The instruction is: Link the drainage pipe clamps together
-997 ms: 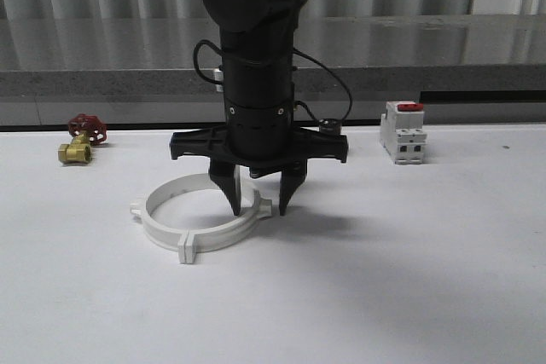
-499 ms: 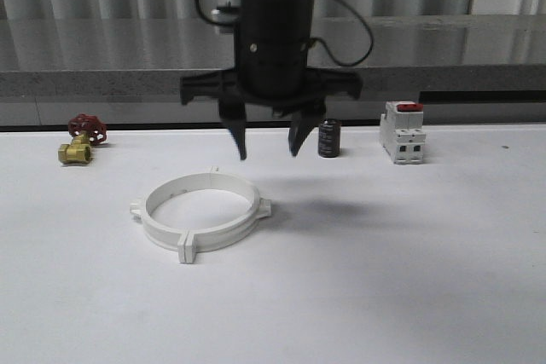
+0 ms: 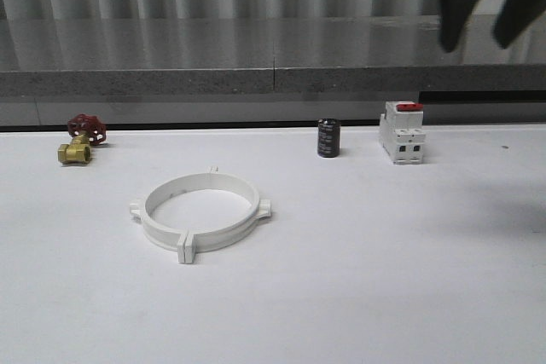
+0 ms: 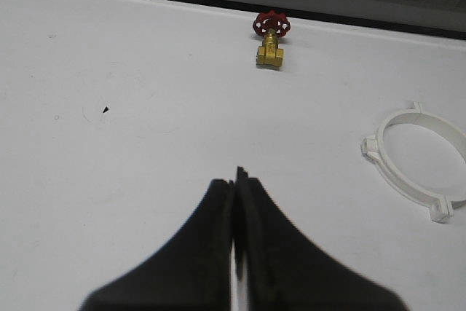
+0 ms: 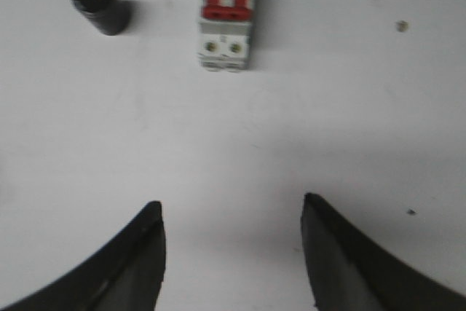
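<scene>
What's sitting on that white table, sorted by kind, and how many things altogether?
White clamp half-rings, joined into one ring: 2
Brass valve with red handwheel: 1
Black cylinder: 1
White breaker with red top: 1
Total: 5

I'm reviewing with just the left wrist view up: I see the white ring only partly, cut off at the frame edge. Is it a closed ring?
Observer: Yes. In the front view the drainage pipe clamps form one complete ring lying flat on the table, tabs meeting at both joints.
Operator: What is on the table past the ring?
Observer: A black cylinder and a white breaker with a red top stand near the back edge.
Operator: Where is the right pincer?
Observer: The right pincer is raised high above the breaker, apart from the ring.
Operator: Is it holding anything?
Observer: No. In the right wrist view its fingers are spread wide with nothing between them.
</scene>
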